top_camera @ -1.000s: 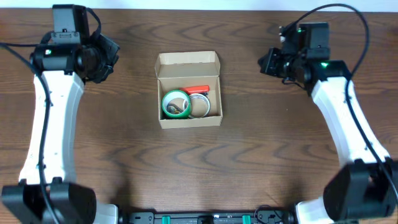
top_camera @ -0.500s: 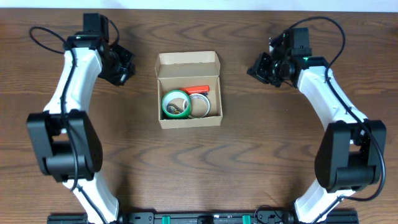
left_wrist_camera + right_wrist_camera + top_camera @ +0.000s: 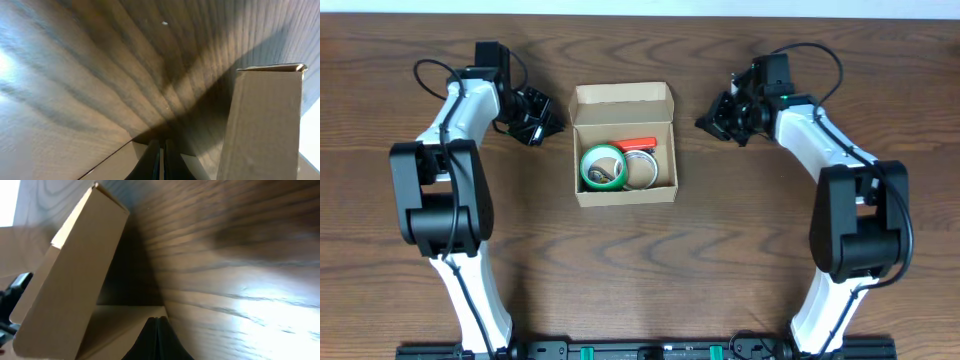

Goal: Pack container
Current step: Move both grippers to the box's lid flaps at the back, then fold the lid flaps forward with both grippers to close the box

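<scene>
The container [image 3: 623,190] is a tan cardboard box in the middle of the table, its lid flap [image 3: 622,98] standing open at the far side. Inside lie a green tape roll [image 3: 603,167], a pale tape roll [image 3: 641,170] and a red-orange item [image 3: 638,143]. My left gripper [image 3: 556,127] is shut and empty just off the box's left wall. My right gripper [image 3: 702,123] is shut and empty a short way off the right wall. The left wrist view shows the box wall [image 3: 265,125] beside the shut gripper [image 3: 161,160]. The right wrist view shows the box [image 3: 70,285] left of the shut gripper [image 3: 157,339].
The dark wooden table [image 3: 760,250] stretches all round the box. Both arm bases stand at the near edge, and black cables loop above each wrist.
Both arms have swung inward toward the box, bringing the left gripper close to its left wall and the right gripper nearer its right wall. The box and its contents have not moved.
</scene>
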You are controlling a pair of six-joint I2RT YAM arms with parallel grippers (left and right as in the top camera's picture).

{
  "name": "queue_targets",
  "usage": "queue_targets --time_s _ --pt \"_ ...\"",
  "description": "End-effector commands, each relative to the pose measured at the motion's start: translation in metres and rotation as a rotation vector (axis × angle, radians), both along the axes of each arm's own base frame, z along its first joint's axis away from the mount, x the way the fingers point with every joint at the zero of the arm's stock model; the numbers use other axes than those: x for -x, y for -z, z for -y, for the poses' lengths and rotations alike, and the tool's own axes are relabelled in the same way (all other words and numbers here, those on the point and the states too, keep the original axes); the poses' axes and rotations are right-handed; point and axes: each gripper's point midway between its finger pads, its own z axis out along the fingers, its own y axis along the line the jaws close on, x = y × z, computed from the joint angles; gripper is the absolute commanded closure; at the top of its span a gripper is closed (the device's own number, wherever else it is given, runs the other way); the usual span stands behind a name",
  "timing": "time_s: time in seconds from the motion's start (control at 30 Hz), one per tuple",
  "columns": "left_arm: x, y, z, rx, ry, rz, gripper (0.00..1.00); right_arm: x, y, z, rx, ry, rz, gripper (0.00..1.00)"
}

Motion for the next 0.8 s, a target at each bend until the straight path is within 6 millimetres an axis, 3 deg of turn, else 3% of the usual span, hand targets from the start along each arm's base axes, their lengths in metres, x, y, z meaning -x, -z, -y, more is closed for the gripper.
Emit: queue_targets --time_s 0.0,0.37,0.53,0.77 --pt "-0.004 -0.003 0.009 0.080 0.016 0.006 0.95 0.001 0.009 -0.018 -0.059 0.002 -0.045 0.99" --pt "-0.002 0.004 0.021 0.122 0.045 -0.006 0.95 -0.004 0.035 -0.047 -0.091 0.007 -0.067 0.99" --pt "-0.004 0.003 0.032 0.122 0.070 0.019 0.95 -0.013 0.032 -0.056 -0.101 -0.001 -0.012 0.99" --pt "-0.007 0.001 0.036 0.119 0.084 0.046 0.95 -0.025 0.030 -0.053 -0.072 0.017 0.051 0.99"
